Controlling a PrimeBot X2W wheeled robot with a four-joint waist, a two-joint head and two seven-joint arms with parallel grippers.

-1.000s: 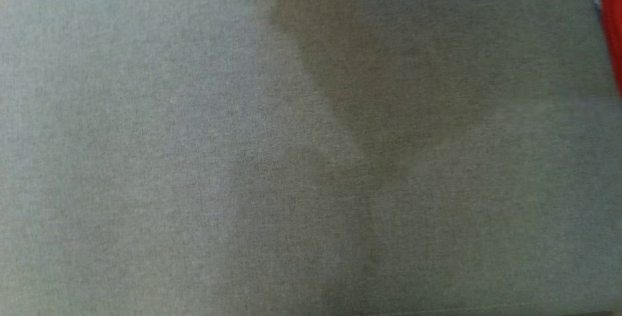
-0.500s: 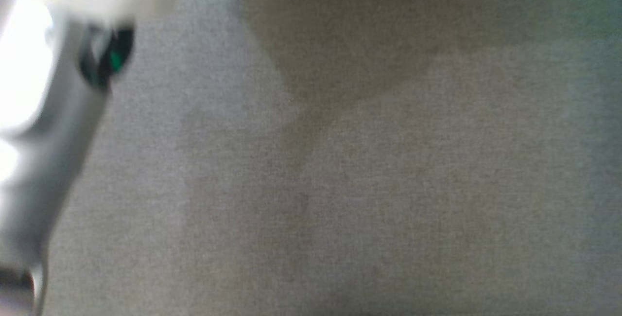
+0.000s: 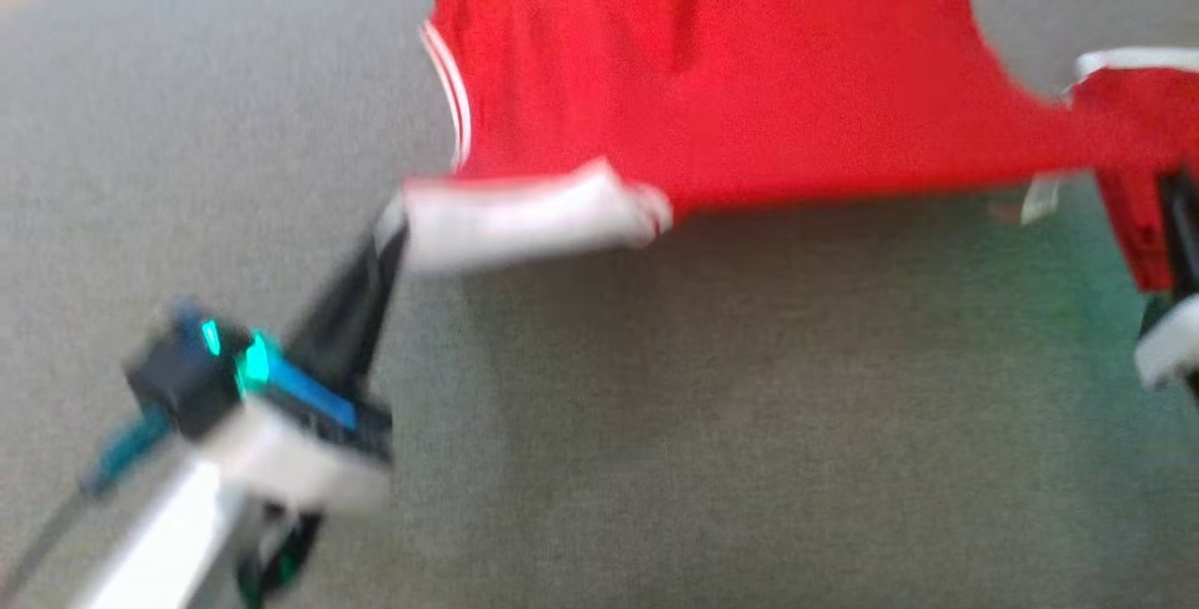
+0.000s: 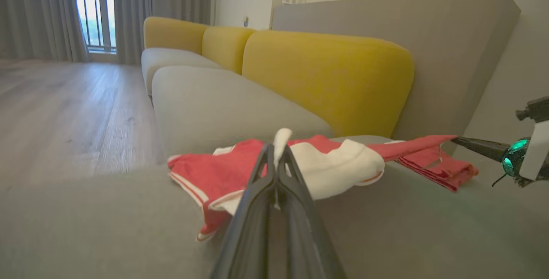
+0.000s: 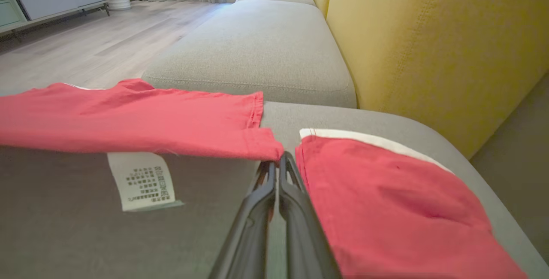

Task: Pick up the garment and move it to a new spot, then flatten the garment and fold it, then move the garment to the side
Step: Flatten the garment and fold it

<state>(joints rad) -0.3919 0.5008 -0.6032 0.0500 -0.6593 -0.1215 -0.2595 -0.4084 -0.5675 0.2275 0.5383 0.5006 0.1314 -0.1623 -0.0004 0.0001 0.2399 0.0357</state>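
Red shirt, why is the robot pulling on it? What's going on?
The robot is holding a red garment with white trim over a grey sofa seat. Its left claw is shut on the white-edged corner, and its right claw is shut on the opposite corner. The cloth is stretched out between them, its near edge lifted, with a label hanging down. It isn't folded yet.

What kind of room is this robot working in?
Most likely a home living room: a long sofa with grey seats and yellow back cushions, a wooden floor, and curtains beside a tall window.
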